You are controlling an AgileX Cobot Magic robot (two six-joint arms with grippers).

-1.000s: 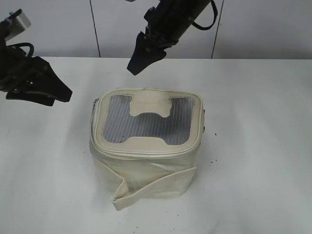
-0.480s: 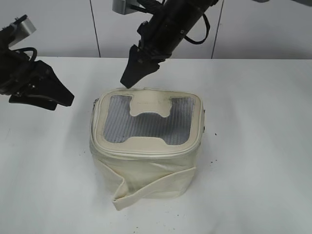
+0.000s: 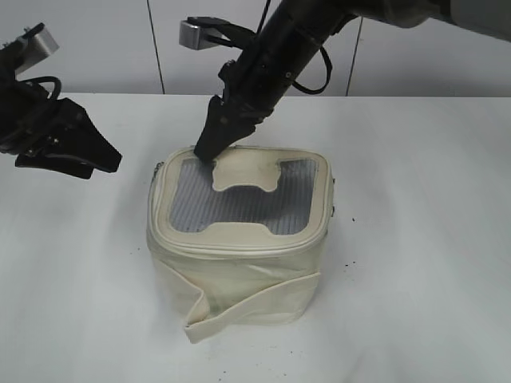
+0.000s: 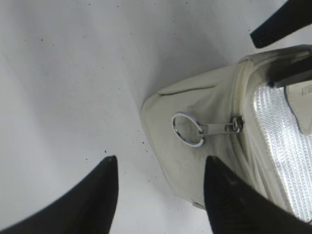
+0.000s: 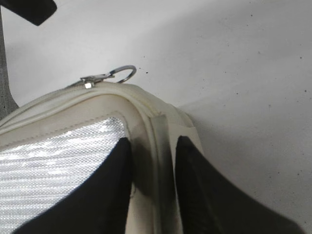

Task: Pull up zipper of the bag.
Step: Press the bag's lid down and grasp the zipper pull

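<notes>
Cream bag (image 3: 239, 239) sits mid-table (image 3: 415, 239), squat and boxy, lid up. Lid has a silvery ribbed panel (image 3: 239, 203) w/ a cream handle-shaped patch across it. A loose cream strap (image 3: 231, 315) hangs off the front lower edge, folded out onto the table.

Right gripper (image 3: 209, 152) — reaching across from upper right — has its tip down at the lid's far-left corner, touching or very nearly touching the rim. Right wrist view: its fingers (image 5: 109, 195) stand apart, one on the silver panel side, the other outside the piping, straddling the lid's corner seam. Open, not clamped on anything that I can see.

Zipper pull (image 4: 214, 128) w/ metal ring (image 4: 187, 129) lies on the bag's left end, just below the lid seam, ring lying flat against the cream side wall. Same ring (image 5: 122, 73) shows in the right wrist view, poking out past the corner, beyond the fingertips — not betw. them.

Left gripper (image 3: 96, 155) is off to the left, above the table, well apart from the bag. Left wrist view: fingers (image 4: 97, 195) spread wide, holding nothing, pull ring ahead of and betw. the tips.

Table white, w/ small dark specks.
</notes>
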